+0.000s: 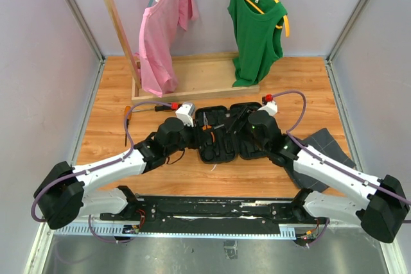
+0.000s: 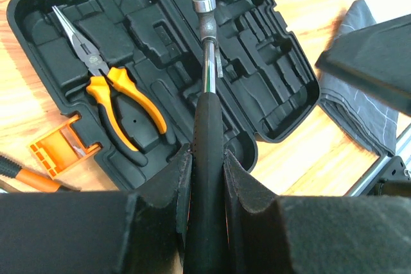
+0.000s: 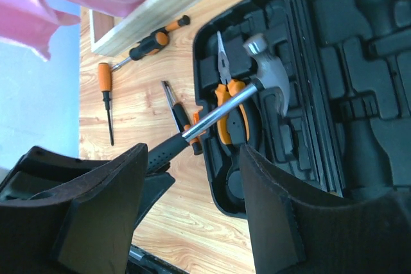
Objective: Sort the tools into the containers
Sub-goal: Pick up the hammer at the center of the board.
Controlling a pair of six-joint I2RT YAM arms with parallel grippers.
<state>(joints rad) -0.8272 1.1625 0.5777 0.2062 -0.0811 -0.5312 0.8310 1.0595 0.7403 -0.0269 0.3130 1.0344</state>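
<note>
My left gripper (image 2: 207,152) is shut on the black handle of the hammer (image 2: 207,62). The metal head hangs over the hinge line of the open black case (image 2: 282,75). Orange-handled pliers (image 2: 112,91) lie in a moulded slot of the case's left half. My right gripper (image 3: 192,158) stands open above the middle of the case (image 3: 359,94) with nothing between its fingers; the hammer (image 3: 270,78) and pliers (image 3: 228,110) show beyond it. Three black-and-orange screwdrivers (image 3: 154,40) (image 3: 106,94) (image 3: 178,117) lie on the wood left of the case. In the top view both grippers (image 1: 192,134) (image 1: 249,138) are over the case (image 1: 225,149).
A dark grey folded cloth (image 1: 324,142) lies right of the case. An orange latch piece (image 2: 54,149) sits midway along the case's left edge. A wooden clothes rack base (image 1: 192,85) with a pink shirt (image 1: 164,24) and a green top (image 1: 257,24) stands behind.
</note>
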